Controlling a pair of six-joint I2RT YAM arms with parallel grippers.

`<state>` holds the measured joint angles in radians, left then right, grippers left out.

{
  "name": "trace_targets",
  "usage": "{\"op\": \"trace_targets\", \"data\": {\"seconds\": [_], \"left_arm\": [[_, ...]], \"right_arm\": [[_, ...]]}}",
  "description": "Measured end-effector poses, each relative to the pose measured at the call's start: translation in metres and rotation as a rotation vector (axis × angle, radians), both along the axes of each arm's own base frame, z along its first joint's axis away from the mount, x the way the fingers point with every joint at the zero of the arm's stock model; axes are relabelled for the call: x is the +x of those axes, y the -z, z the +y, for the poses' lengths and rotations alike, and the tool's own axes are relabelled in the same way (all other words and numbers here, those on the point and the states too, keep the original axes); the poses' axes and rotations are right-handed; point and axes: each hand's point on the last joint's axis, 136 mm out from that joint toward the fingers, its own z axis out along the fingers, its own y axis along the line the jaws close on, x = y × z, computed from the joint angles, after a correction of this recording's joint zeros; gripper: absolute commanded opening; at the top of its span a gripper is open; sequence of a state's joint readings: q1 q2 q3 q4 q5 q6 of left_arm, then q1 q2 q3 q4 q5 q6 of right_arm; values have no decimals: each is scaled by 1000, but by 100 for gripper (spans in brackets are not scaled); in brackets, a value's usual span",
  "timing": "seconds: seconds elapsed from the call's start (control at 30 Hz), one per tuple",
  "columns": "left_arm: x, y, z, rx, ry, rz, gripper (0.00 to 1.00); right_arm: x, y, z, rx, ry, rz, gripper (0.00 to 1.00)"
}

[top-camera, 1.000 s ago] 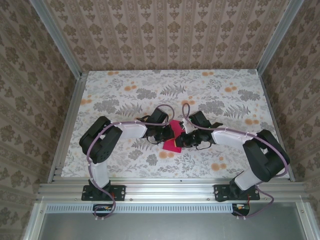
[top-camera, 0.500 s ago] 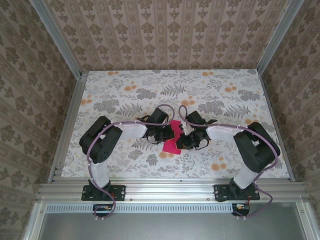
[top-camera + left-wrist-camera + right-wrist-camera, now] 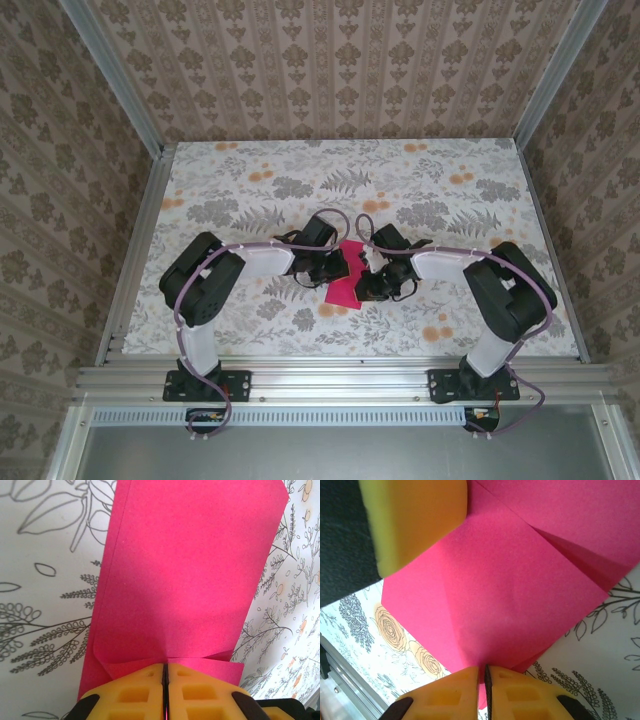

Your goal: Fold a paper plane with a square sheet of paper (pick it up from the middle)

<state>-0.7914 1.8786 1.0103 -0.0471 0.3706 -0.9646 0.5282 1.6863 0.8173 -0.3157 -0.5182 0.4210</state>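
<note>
While both arms are reaching inward over the flower-printed surface (image 3: 250, 190), the square sheet of paper (image 3: 344, 291) is being held between the left pincer (image 3: 334, 268) and the right pincer (image 3: 372, 284), which are lying near each other. In the left wrist view, the left pincer (image 3: 164, 676) is being shown clenched on the near edge of the sheet (image 3: 190, 570), its yellow pads pressed together with only a thin magenta line between them. Ahead of these fingertips the paper is being carried as a long doubled panel, with a narrower under-layer showing along its left side and small folded flaps lying just in front of the pads. In the right wrist view, the right pincer (image 3: 482, 679) is likewise being shown clenched on a corner of the sheet (image 3: 505, 595), and a diagonal crease is running above and to the right of its fingertips. Beyond them, at the upper left, one yellow finger (image 3: 415, 520) of the left pincer is overlapping the sheet's far part. Whether the paper is touching the surface cannot be told.
</note>
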Motion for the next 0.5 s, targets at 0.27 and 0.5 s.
{"op": "trace_targets", "data": {"seconds": [0.27, 0.5], "left_arm": [[0, 0, 0, 0, 1, 0, 9], [0, 0, 0, 2, 1, 2, 9]], "right_arm": [[-1, -2, -4, -24, 2, -2, 14], [6, -41, 11, 94, 25, -62, 15]]}}
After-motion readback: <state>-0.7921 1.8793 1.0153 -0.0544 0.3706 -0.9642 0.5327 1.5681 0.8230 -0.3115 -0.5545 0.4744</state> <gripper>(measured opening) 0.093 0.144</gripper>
